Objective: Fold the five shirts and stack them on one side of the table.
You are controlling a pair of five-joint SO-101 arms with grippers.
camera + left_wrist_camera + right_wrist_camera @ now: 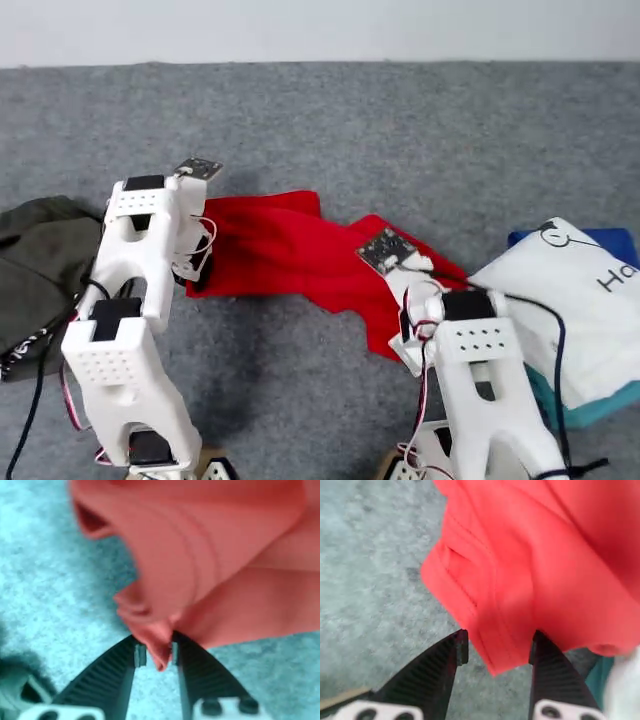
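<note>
Wrist views reveal left tool [155, 655] pinching the red shirt [210, 555], right tool [499, 647] spread wide over it.

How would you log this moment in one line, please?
left jaws: shut on red shirt corner; right jaws: open astride its edge; folded stack: right side; dark shirt: crumpled

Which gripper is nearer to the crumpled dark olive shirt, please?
Left. The left gripper pinches the red cloth shirt at its end toward the dark olive shirt; the right gripper straddles its far end, by the folded stack.
</note>
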